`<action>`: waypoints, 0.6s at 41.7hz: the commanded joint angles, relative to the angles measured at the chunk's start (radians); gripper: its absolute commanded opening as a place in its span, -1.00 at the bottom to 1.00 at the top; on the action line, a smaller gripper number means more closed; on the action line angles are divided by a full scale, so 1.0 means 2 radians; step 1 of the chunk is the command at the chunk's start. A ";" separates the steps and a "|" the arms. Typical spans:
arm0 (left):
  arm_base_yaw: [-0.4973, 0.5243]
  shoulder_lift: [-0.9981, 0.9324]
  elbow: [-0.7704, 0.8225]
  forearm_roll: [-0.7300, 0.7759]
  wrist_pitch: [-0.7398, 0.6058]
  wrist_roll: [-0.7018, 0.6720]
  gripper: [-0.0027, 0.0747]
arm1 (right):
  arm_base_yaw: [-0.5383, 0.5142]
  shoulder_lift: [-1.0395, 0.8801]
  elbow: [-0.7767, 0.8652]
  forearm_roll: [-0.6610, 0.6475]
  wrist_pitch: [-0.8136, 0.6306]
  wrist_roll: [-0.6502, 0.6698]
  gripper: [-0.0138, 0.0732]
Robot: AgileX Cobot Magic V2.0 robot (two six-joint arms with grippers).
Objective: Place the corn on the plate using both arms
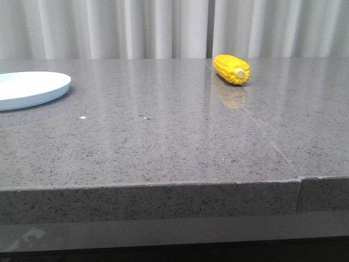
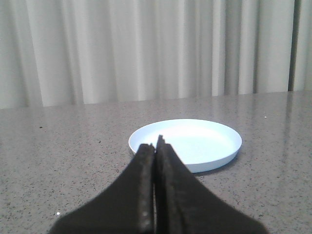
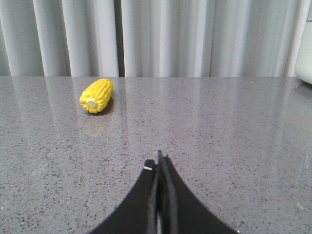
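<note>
The yellow corn (image 1: 232,69) lies on its side far back on the grey table, right of centre, its pale stub end facing the front. The pale blue plate (image 1: 30,87) rests at the table's left edge, partly cut off by the frame. Neither arm shows in the front view. In the left wrist view my left gripper (image 2: 155,146) is shut with nothing in it, its tips just short of the plate (image 2: 195,141). In the right wrist view my right gripper (image 3: 160,161) is shut and empty, well short of the corn (image 3: 97,95).
The grey speckled table (image 1: 163,142) has a seam (image 1: 256,123) running from the corn toward the front right edge. White curtains (image 1: 136,27) hang behind the table. A white object (image 3: 306,73) sits at the edge of the right wrist view.
</note>
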 commanded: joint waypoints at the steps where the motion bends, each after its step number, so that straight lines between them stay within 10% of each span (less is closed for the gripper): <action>1: 0.001 -0.011 0.002 -0.004 -0.039 -0.006 -0.98 | -0.003 -0.006 -0.008 -0.005 -0.043 -0.001 -0.84; 25: 0.001 -0.011 -0.003 -0.004 -0.093 -0.006 -0.98 | -0.003 -0.006 -0.014 -0.001 -0.055 -0.001 -0.84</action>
